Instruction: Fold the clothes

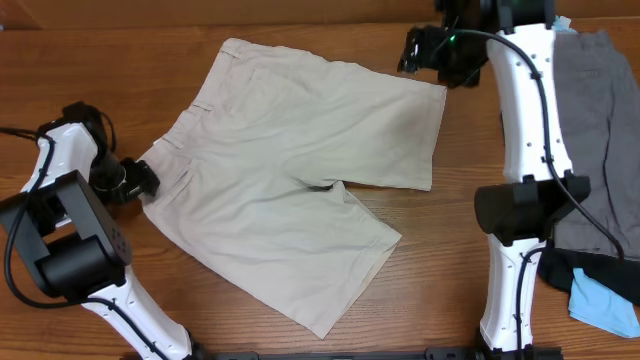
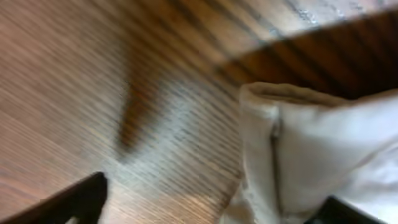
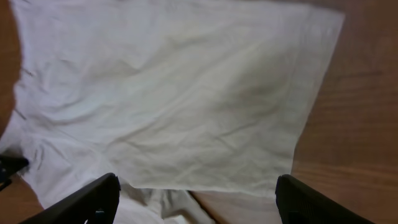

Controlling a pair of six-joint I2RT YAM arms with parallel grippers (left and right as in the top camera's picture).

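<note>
Pale beige shorts (image 1: pixel 290 170) lie spread flat on the wooden table, waistband to the left, legs toward the right and front. My left gripper (image 1: pixel 140 180) sits at the waistband's left edge, open, its fingers wide apart either side of the waistband corner (image 2: pixel 292 149) in the left wrist view. My right gripper (image 1: pixel 425 50) hovers above the far leg's hem corner, open and empty; the right wrist view looks down on that leg (image 3: pixel 186 93) between its fingers (image 3: pixel 196 202).
Grey shorts (image 1: pixel 600 120) lie at the right edge behind the right arm. A black garment (image 1: pixel 590 265) and a light-blue one (image 1: pixel 600 300) lie at the front right. Bare wooden table (image 1: pixel 120 70) surrounds the beige shorts.
</note>
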